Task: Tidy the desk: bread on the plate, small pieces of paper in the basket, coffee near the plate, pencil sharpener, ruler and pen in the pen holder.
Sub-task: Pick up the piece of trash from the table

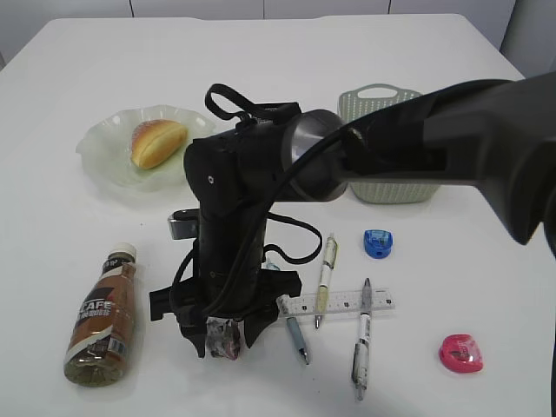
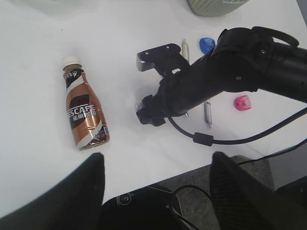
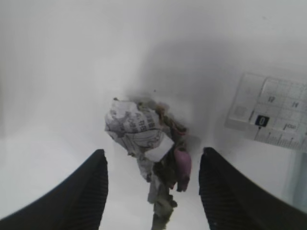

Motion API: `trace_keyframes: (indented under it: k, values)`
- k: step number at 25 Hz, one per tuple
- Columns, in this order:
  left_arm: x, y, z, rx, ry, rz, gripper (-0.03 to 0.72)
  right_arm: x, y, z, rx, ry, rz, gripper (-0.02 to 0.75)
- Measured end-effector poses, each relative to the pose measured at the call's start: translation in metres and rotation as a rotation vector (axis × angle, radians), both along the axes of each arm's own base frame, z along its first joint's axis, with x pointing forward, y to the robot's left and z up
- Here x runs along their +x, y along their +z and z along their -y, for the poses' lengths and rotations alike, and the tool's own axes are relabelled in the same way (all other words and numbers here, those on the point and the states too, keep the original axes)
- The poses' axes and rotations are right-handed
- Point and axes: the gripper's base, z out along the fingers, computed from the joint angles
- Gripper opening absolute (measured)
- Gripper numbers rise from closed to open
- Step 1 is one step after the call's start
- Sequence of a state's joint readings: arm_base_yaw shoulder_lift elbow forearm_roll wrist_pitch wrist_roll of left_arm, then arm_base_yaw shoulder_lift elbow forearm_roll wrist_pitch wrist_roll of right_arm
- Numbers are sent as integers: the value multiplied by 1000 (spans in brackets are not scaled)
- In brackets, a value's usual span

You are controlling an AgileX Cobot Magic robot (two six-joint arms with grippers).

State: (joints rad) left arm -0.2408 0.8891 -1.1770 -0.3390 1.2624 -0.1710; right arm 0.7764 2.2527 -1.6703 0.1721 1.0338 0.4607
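Exterior view: white desk fills the frame; pale wall panels along the far edge. Right gripper points straight down near the front edge, fingers spread, a crumpled paper wad between the tips on the tabletop; whether they touch it is not clear here. Left of the gripper, the coffee bottle lies on its side, cap away from the camera. Just right of it, the clear ruler with three pens across or beside it. Further right, a blue pencil sharpener and a pink one. Beyond the gripper, the wavy green plate holds the bread; the green basket is partly hidden behind the right arm.

Left wrist view: left gripper hangs open, high over the front edge, nothing between its fingers. Desk edge below, dark floor and cables beneath. Coffee bottle ahead and left; the right arm ahead and right.

Right wrist view: right gripper open, a fingertip on either side of the wad, clear gaps both sides. Ruler end at upper right. Bare white surface, soft shadow.
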Motion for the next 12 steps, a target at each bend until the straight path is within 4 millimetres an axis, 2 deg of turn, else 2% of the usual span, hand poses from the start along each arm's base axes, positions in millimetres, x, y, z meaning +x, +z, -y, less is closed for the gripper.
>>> trace_keyframes:
  k: [5,12]
  values:
    - [0,0,0,0,0,0,498,1,0,-1,9,-2,11,385]
    - [0,0,0,0,0,0,498,4,-5,1,-20,20,36,130]
